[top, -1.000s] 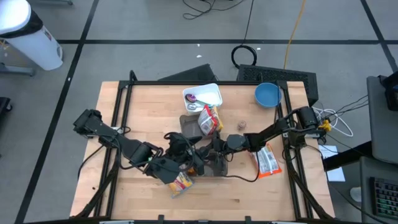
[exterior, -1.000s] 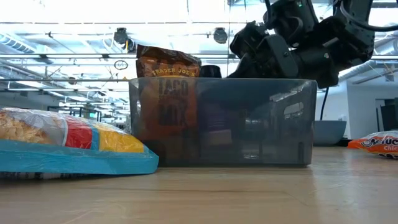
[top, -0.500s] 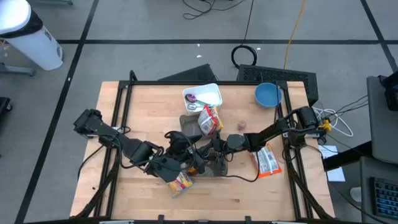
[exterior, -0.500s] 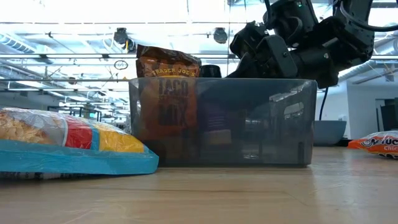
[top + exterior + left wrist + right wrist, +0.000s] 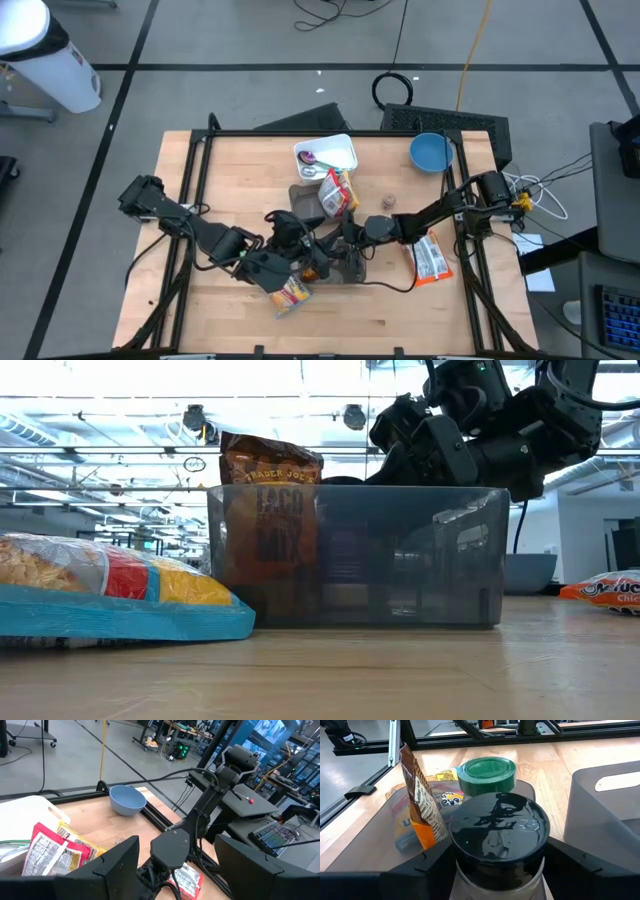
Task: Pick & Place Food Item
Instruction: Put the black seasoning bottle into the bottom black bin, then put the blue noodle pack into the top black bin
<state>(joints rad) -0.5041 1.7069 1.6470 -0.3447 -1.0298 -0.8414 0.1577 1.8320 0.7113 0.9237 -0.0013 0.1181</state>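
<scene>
A clear grey bin stands mid-table. In it are a jar with a black lid, a green-lidded jar behind it, and a brown taco-mix packet standing on edge at one end. My right gripper reaches nearly level into the bin from the table's right. Its fingers are open on either side of the black-lidded jar. My left gripper hovers open, holding nothing, high above the bin's left side. My right gripper's fingers stand close beside the black-lidded jar's wall just under its lid, coming level from the table's right. The jar stands upright in the bin. Whether the fingers touch it, I cannot tell.
A yellow, red and blue snack bag lies near the front edge. An orange packet lies at the right, and a red-yellow packet beside a grey container. A white tray and a blue bowl sit at the back.
In the low view the black lid, which stood above the bin's rim, has sunk almost level with it. Both arms have kept their places.
</scene>
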